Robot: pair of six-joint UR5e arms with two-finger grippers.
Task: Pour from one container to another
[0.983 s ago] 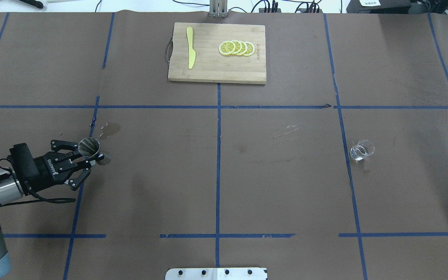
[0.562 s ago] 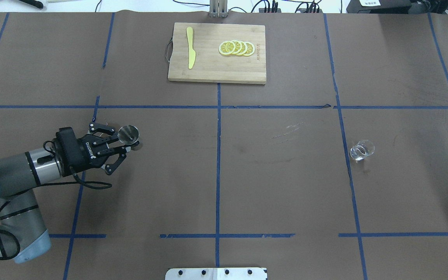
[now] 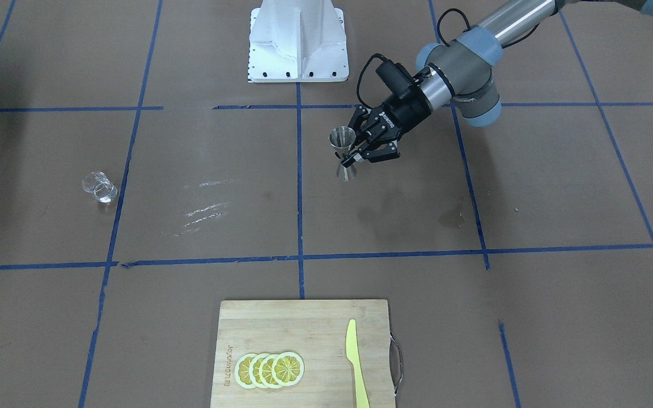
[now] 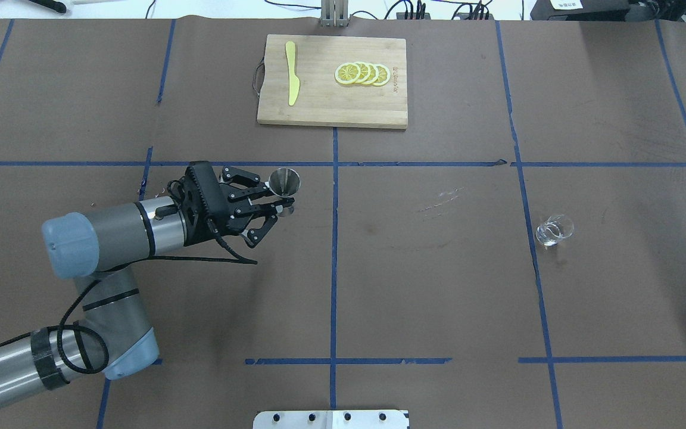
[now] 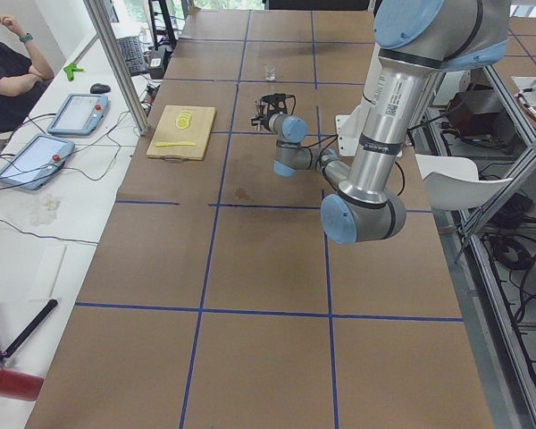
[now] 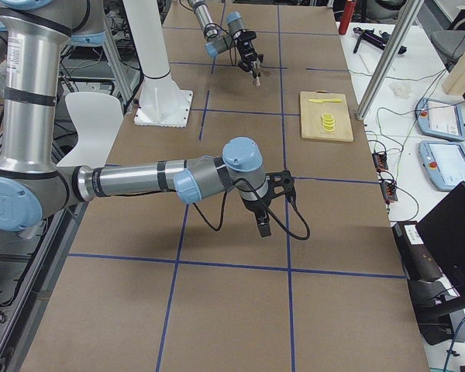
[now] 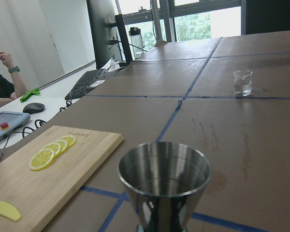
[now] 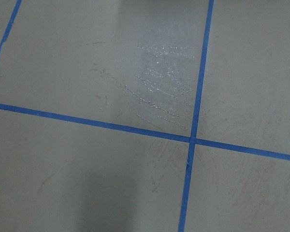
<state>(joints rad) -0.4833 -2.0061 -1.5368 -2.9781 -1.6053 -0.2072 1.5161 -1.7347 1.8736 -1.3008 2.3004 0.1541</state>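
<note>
Even, bright light with soft shadows; a glare patch whitens the table (image 8: 164, 58).

I count one steel jigger (image 4: 284, 182), one clear cup (image 4: 554, 230), one wooden cutting board (image 4: 319, 104), one yellow knife (image 4: 292, 74) and four lemon slices (image 4: 362, 73) (overlapping, so I went by their rims) across my feeds of the tabletop (image 4: 438, 286).
</note>
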